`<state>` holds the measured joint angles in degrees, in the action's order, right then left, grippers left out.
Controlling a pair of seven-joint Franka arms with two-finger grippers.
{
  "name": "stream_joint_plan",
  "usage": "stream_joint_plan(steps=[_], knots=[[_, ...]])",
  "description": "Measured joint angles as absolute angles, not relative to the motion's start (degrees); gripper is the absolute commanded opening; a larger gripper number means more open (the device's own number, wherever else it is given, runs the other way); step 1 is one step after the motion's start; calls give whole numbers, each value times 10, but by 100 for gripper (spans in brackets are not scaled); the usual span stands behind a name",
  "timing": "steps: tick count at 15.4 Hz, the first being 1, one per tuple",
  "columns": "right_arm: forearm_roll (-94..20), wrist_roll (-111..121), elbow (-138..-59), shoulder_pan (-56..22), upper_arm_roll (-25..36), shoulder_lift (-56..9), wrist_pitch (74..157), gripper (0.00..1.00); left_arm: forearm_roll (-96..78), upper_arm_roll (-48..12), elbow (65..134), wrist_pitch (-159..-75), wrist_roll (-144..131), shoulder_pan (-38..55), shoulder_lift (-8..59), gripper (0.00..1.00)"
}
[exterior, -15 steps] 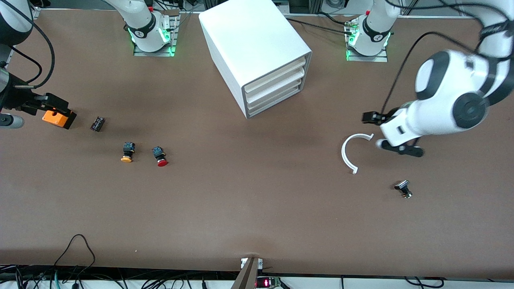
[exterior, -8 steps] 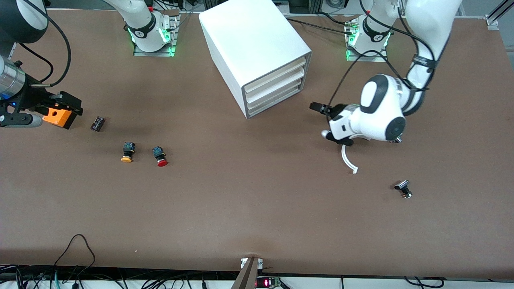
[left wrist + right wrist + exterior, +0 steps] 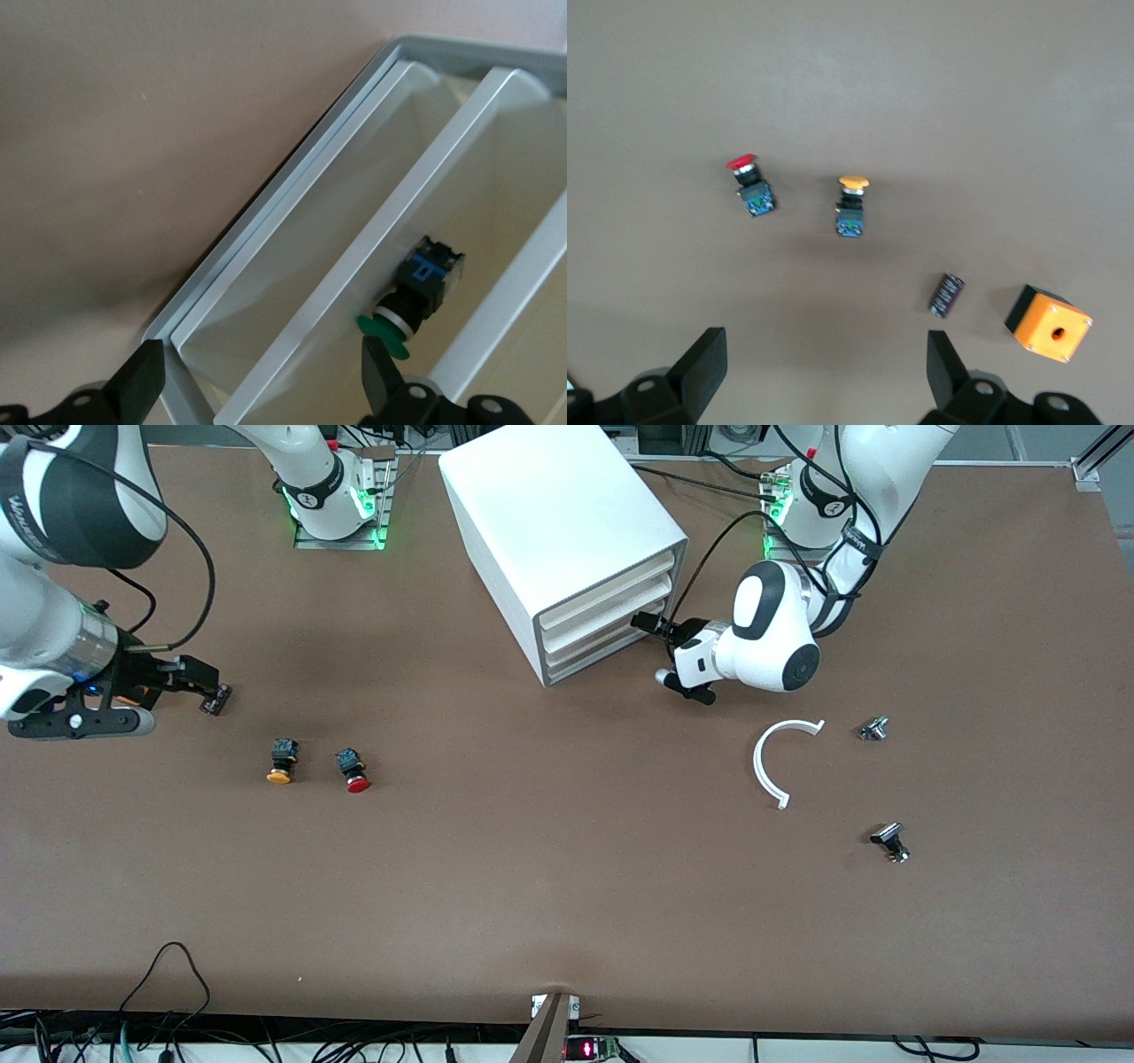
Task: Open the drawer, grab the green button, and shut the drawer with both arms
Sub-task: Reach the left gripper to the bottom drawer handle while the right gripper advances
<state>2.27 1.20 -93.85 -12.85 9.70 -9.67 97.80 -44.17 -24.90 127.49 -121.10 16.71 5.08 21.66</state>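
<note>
The left hand [image 3: 660, 651] is spread wide, empty, in front of the drawer [image 3: 266, 292], which is shut. One finger should be hooked behind the grey rim and drawn straight outward. The button [image 3: 412, 297] lies in a drawer above. The right hand [image 3: 819, 376], open and empty, waits over the desk [image 3: 532, 868].

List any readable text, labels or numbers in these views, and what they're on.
Nothing reads cleanly.
White lettering on the right arm's black band: too blurred to read.
White lettering on the left arm's black band: too small to read.
Red digits on the display at the table edge: too small to read.
Cabinet, left tool at its front, right tool: no print visible.
</note>
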Motion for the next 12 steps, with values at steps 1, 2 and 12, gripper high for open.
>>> stream_joint_plan(steps=[1, 2, 12], knots=[[15, 12, -938, -128, 97, -103, 981, 100, -442, -251, 1278, -1212, 168, 52, 217, 92], [11, 12, -938, -128, 97, -108, 981, 100, -443, -251, 1280, -1212, 168, 53, 218, 91], [-5, 12, -937, -133, 97, -139, 981, 100, -475, -277, 1293, -1268, 184, 64, 235, 0]])
